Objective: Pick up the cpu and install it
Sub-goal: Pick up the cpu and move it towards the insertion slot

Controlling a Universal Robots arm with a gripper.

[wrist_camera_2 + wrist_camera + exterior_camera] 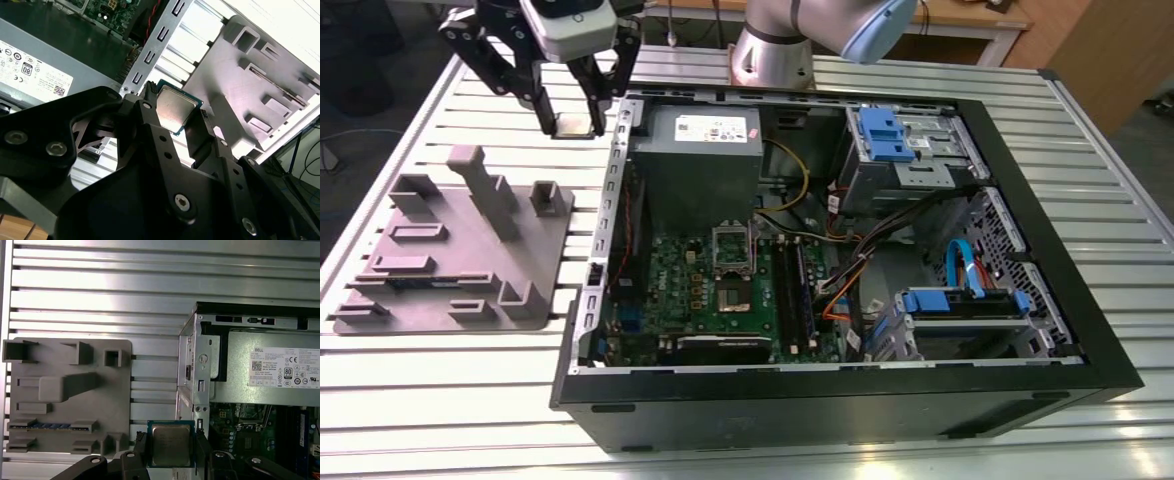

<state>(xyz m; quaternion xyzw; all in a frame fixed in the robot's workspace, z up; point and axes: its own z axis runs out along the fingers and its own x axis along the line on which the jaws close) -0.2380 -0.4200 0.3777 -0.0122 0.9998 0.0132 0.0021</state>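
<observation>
The cpu [571,125] is a small square chip with a silvery metal top and a green rim. It hangs in the air between my black fingers, above the slatted table between the grey fixture plate [447,250] and the open computer case [854,250]. My gripper [571,122] is shut on its two opposite edges. Both wrist views show the cpu [174,109] [171,444] clamped in the gripper [175,117] [171,447]. The motherboard [720,290] lies inside the case, with its socket [730,296] open near the middle.
The case's metal side wall [620,180] stands just to the exterior view's right of the gripper. A grey power supply [707,150] sits at the case's back. Cables [854,260] and blue drive bays [961,300] fill the right half. The fixture plate has upright blocks [487,185].
</observation>
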